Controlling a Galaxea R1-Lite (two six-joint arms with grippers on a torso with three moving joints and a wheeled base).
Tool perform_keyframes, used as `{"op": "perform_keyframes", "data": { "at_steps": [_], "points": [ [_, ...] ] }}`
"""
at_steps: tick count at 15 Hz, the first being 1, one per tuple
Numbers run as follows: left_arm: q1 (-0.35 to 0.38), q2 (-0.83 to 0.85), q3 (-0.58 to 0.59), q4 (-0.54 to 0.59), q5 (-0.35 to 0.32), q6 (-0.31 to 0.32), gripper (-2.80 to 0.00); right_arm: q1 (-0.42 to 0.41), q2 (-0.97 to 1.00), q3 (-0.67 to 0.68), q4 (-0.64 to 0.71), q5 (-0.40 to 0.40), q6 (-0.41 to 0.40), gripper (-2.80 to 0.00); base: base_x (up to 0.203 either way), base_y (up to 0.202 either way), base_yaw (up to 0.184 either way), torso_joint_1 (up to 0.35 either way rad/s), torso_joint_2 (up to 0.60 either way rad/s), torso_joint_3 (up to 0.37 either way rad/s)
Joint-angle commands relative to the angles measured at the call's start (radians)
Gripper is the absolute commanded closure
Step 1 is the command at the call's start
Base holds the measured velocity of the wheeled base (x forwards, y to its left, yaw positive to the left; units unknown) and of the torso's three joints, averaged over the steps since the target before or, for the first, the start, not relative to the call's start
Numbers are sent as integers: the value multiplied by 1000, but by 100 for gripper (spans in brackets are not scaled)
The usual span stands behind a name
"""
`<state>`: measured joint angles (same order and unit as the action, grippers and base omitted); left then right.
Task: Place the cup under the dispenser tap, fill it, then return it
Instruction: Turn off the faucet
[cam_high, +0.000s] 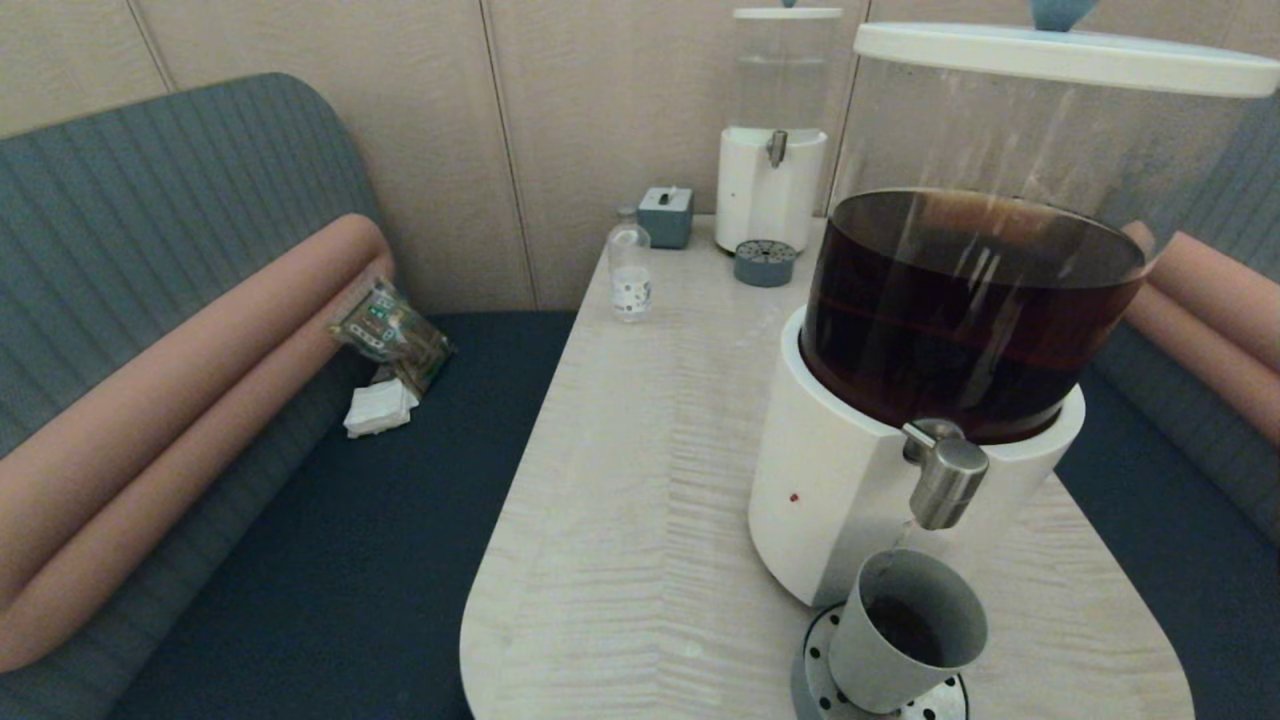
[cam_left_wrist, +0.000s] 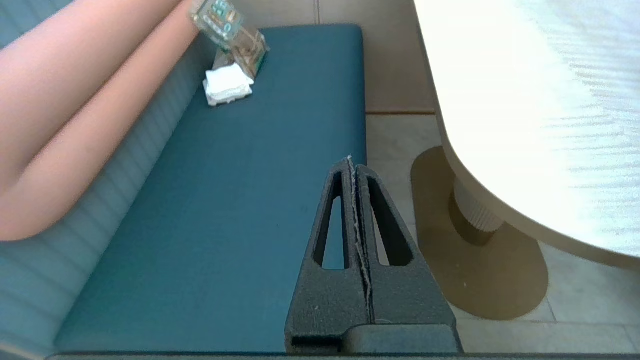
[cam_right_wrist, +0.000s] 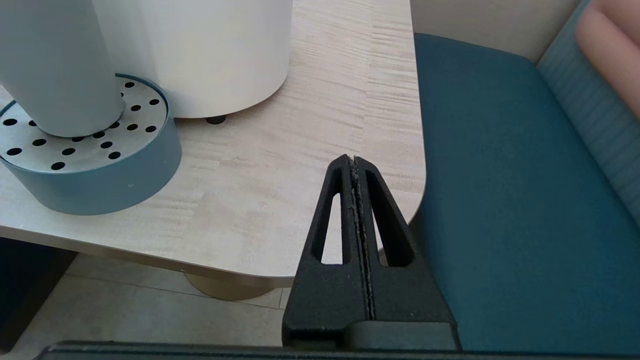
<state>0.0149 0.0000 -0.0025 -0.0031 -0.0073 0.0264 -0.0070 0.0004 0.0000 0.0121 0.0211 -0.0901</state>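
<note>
A grey cup (cam_high: 905, 632) holding dark liquid stands on the drip tray (cam_high: 815, 660) beneath the dispenser tap (cam_high: 944, 487), while both hands, left hand (cam_left_wrist: 354, 165) and right hand (cam_right_wrist: 353, 164), hang pressed together, off the tabletop (cam_high: 640, 480).

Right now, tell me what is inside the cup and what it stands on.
The cup holds a little dark liquid at the bottom. It stands on the perforated drip tray, under the dispenser tap. The tray holes beneath the cup's base are covered.

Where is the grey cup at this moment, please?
In the head view the cup stands on the perforated drip tray at the table's near right end, directly below the dispenser tap, against the large dispenser's white base.
</note>
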Motion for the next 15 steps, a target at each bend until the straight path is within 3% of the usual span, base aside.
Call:
{"op": "perform_keyframes", "data": {
  "at_steps": [1, 3, 7, 12, 14, 15],
  "points": [
    [0, 2, -32, 7, -10, 0, 0, 1, -3, 11, 0, 0, -2, 0, 0, 0, 0, 0, 0, 0],
    [0, 56, -183, 28, -66, -7, 0, 0, -3, 10, 0, 0, -1, 0, 0, 0, 0, 0, 0, 0],
    [0, 443, -639, 66, -179, -66, 0, 1, -3, 10, 0, 0, -1, 0, 0, 0, 0, 0, 0, 0],
    [0, 851, -1043, 55, -302, -223, 0, -1, -3, 11, 0, 0, 0, 0, 0, 0, 0, 0, 0, 0],
    [-3, 972, -1162, -12, -341, -327, 0, -1, -3, 11, 0, 0, -1, 0, 0, 0, 0, 0, 0, 0],
    [-28, 1020, -1194, -35, -422, -362, 0, 1, -3, 11, 0, 0, 0, 0, 0, 0, 0, 0, 0, 0]
  ]
}}
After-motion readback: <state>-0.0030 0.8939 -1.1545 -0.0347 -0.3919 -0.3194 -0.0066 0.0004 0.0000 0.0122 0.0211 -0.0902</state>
